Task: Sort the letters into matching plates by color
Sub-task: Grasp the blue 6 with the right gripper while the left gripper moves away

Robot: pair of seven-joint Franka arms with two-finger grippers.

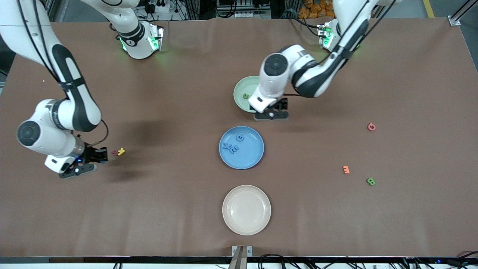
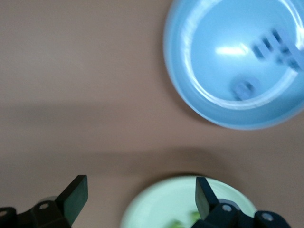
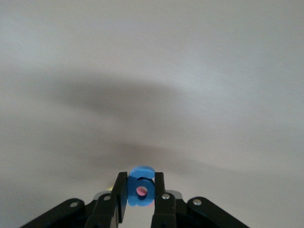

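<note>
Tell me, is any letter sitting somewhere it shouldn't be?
Yes. A green letter lies on the bare table toward the left arm's end, beside an orange letter, not in the green plate. The right gripper holds a blue letter; the left gripper hangs open over the green plate.

Few characters can be read. A green letter "B" (image 1: 371,181) is seen at the lower right of the front view, with an orange "3"-like piece (image 1: 346,169) to its left and slightly above. A blue "E" (image 1: 233,149) is made out in the blue plate (image 1: 257,157) at centre.
</note>
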